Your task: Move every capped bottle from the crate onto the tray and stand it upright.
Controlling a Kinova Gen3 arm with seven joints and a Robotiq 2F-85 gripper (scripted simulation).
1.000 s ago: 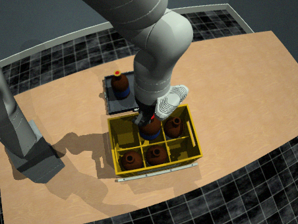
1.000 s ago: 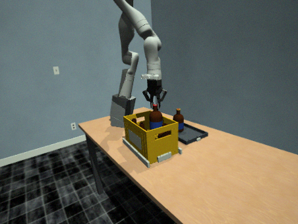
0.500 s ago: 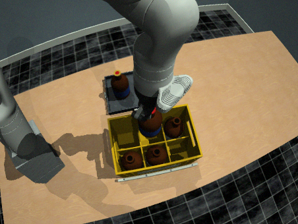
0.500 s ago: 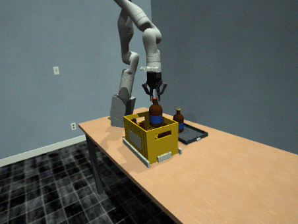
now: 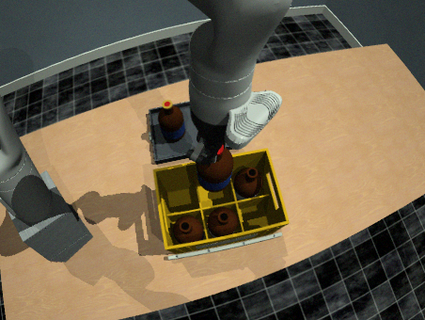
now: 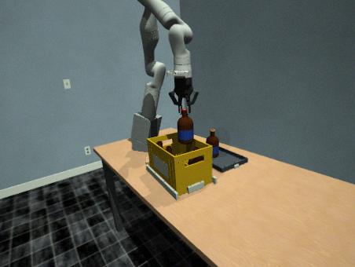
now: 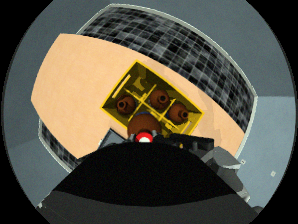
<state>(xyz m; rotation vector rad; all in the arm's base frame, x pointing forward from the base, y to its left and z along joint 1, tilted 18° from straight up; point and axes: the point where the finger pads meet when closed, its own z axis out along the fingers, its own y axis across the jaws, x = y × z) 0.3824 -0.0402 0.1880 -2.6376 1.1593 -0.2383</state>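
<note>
1. Three open brown bottles [image 5: 189, 229] are standing in the yellow compartmented plastic crate [image 5: 275, 198], centre frame.
2. The black two-finger gripper [image 6: 183, 104] is pinching the red-capped brown bottle with blue label [image 6: 184, 130], hanging upright above the crate.
3. A second capped brown bottle [image 6: 213, 143] is standing on the dark flat tray [image 6: 232, 159], right of the crate.

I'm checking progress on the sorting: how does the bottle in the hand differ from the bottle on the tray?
The held bottle hangs from the hand by its red cap, its base barely above the crate; the tray bottle stands free on the tray. The held one's cap looks red with a white centre, the tray one's red with a yellow rim. Both are brown, blue-labelled, capped and upright.
</note>
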